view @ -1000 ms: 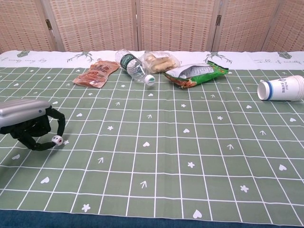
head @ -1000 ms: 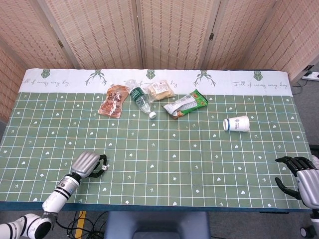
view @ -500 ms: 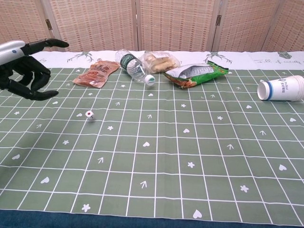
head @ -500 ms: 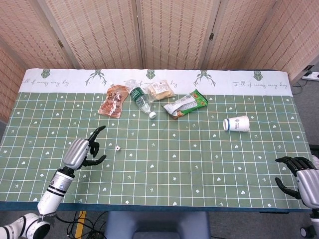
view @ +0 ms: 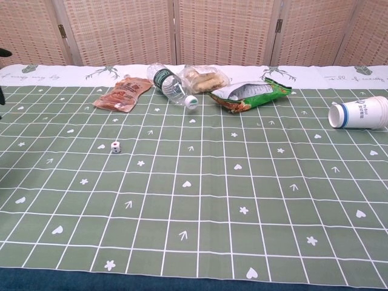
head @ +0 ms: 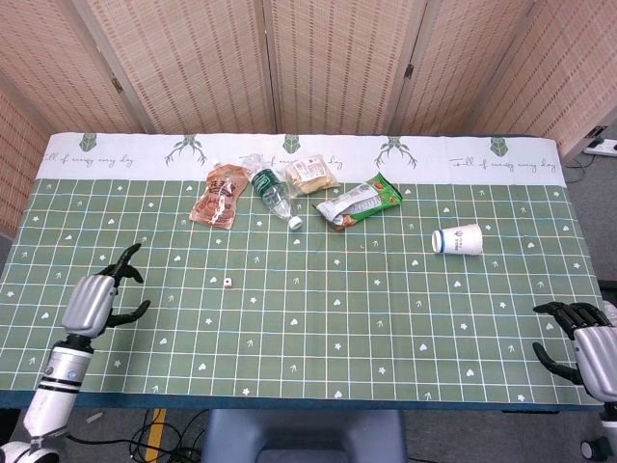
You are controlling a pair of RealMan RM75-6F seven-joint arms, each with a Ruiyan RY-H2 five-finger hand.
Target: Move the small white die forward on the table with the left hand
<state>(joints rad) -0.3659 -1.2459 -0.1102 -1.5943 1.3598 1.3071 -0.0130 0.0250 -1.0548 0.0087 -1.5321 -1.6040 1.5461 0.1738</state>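
The small white die (head: 228,283) lies by itself on the green checked cloth, left of centre; the chest view shows the die (view: 115,146) with red and dark pips. My left hand (head: 99,297) hovers well to the left of it near the table's front-left part, fingers spread and empty. In the chest view only a dark fingertip sliver shows at the left edge. My right hand (head: 586,347) hovers at the front right corner, fingers apart, holding nothing.
At the back lie an orange snack pouch (head: 218,196), a plastic bottle (head: 273,195), a clear bread bag (head: 310,175) and a green snack bag (head: 359,202). A white paper cup (head: 458,239) lies on its side at the right.
The left hand let go of the die, which now sits further forward, and then drew back left and toward the table's front edge. The right hand has not moved.
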